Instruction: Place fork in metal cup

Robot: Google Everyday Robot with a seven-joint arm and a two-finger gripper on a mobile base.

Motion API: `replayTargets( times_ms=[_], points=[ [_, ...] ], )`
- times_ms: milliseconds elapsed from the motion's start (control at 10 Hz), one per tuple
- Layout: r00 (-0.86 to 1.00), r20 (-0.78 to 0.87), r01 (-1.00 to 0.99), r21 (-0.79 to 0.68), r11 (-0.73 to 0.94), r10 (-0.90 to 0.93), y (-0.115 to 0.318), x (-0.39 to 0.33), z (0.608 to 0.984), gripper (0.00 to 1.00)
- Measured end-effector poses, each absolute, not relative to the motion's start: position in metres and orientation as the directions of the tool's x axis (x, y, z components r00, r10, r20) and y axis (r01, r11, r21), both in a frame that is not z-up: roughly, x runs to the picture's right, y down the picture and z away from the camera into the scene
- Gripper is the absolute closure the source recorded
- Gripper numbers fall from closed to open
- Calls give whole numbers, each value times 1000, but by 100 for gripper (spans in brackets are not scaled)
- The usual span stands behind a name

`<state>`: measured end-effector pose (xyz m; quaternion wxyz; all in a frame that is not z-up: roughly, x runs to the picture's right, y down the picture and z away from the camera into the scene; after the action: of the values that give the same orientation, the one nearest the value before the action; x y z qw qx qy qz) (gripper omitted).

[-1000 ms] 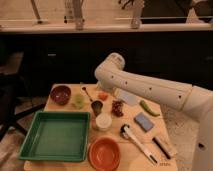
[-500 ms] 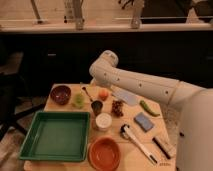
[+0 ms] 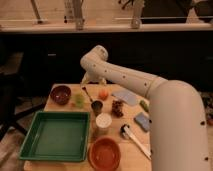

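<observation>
The fork (image 3: 87, 93), slim and dark, lies on the wooden table (image 3: 75, 90) between a pale green cup (image 3: 79, 100) and an orange fruit (image 3: 103, 94). The metal cup (image 3: 97, 106) stands upright just in front of the fork's near end, behind a white cup (image 3: 103, 121). My white arm reaches in from the right and bends over the table's back edge. My gripper (image 3: 90, 78) hangs below that bend, above and behind the fork, open and holding nothing.
A dark red bowl (image 3: 61, 94) sits at the back left and a green tray (image 3: 35, 150) at the front left. An orange bowl (image 3: 105, 154) is at the front. A brown packet (image 3: 118, 107), blue sponge (image 3: 142, 121) and white-handled tool (image 3: 134, 139) lie right.
The arm has swung to the left, carrying the gripper from above the table's middle toward the fork. Nothing on the table has moved.
</observation>
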<state>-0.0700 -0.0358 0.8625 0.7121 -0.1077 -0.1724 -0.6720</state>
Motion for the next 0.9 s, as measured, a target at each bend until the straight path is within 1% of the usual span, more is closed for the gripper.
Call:
replayTargets(
  times_ms=[900],
  points=[
    [-53,363,992,129,-6,-930,-36,-124,931,20]
  ],
)
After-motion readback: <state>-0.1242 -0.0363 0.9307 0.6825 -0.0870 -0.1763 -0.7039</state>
